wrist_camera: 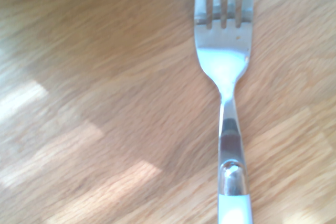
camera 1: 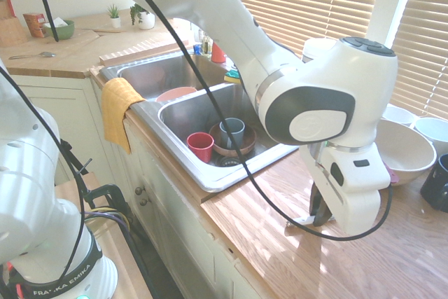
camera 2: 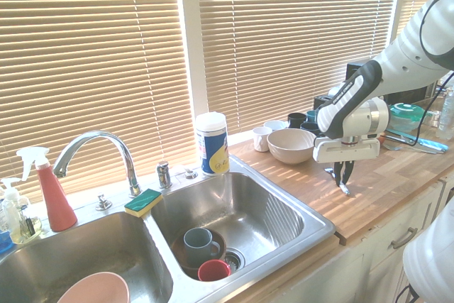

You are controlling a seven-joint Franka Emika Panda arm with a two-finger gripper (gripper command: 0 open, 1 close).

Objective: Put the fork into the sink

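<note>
The arm reaches over the wooden counter right of the sink, its gripper pointing straight down, closing over the fork lying flat there. Only the wrist view shows it clearly: tines pointing away from the white handle under the gripper.

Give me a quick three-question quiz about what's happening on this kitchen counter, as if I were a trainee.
1. True or false: the fork already lies in the sink.
2. What is the gripper doing? A: hanging open above the sink. B: pointing down at the wooden counter, closing over the fork. C: holding the red cup.
3. Fill in: inside the basin nearest the arm stand a red cup and a ____ mug.

Key: 1 false; 2 B; 3 grey-blue.
</note>
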